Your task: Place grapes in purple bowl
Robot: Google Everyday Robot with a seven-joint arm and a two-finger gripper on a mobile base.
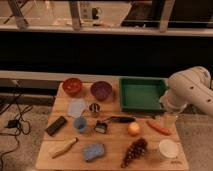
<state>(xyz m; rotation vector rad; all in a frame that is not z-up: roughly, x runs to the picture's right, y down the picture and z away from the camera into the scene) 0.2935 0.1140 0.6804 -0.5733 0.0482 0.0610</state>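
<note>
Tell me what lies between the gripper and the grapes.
In the camera view, an orange carrot lies between the gripper, at the right, and the grapes.
</note>
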